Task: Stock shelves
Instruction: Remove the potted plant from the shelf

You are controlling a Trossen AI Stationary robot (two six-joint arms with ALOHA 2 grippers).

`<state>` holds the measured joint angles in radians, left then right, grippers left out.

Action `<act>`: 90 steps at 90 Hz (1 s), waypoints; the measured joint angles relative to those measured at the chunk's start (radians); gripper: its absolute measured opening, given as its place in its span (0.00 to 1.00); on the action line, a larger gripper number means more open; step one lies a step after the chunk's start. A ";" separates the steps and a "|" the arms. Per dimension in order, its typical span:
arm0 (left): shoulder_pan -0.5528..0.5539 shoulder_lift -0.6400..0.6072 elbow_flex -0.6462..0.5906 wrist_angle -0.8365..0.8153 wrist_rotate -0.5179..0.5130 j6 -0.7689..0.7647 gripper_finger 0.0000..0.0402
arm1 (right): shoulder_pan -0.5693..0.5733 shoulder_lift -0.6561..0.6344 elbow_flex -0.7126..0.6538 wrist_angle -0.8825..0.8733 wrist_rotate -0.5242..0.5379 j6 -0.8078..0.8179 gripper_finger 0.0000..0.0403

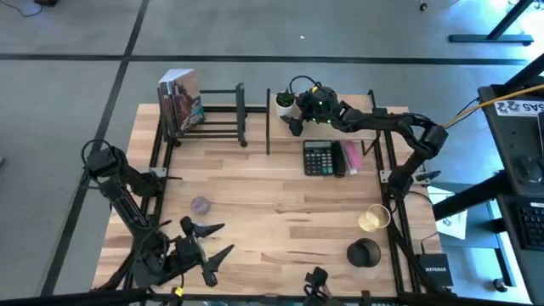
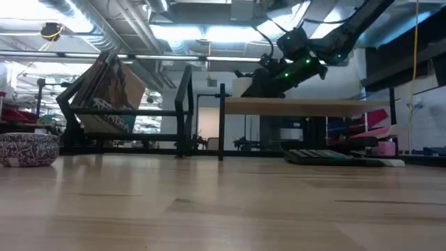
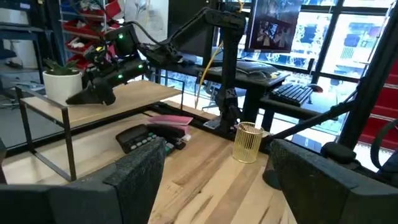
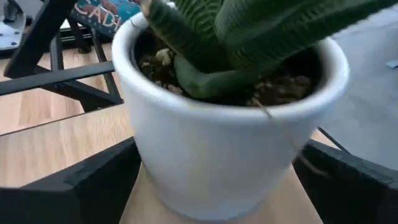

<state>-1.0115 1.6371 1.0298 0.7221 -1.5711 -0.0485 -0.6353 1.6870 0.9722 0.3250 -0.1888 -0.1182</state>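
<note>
Plant pot (image 4: pixel 230 118) sat between fingers of right pincer (image 1: pixel 293 115), spread wide, not gripping, up on wood shelf (image 2: pixel 306 106) top board. Black rack (image 1: pixel 217 115) sat beside it. Risk: careless retreat clips pot, tips it. Left pincer (image 1: pixel 206 246) parked spread over desk (image 1: pixel 272 212).

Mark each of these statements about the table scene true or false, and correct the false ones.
1. The white plant pot stands on the wooden shelf's top board. True.
2. The right gripper is shut with nothing in it. False: its fingers are spread on either side of the pot.
3. The calculator lies on the shelf's top board. False: it lies on the tabletop, under the shelf's front edge.
4. Books lean in the black rack. True.
5. The left gripper holds the gold wire cup. False: it is open and empty near the table's front edge.
</note>
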 joint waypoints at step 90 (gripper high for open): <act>0.000 0.000 0.000 0.000 0.000 0.008 0.69 | 0.099 -0.305 0.009 -0.010 0.016 -0.015 0.84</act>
<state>-1.0115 1.6367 1.0298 0.7219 -1.5711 -0.0406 -0.5359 1.3823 0.9817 0.3149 -0.1728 -0.1335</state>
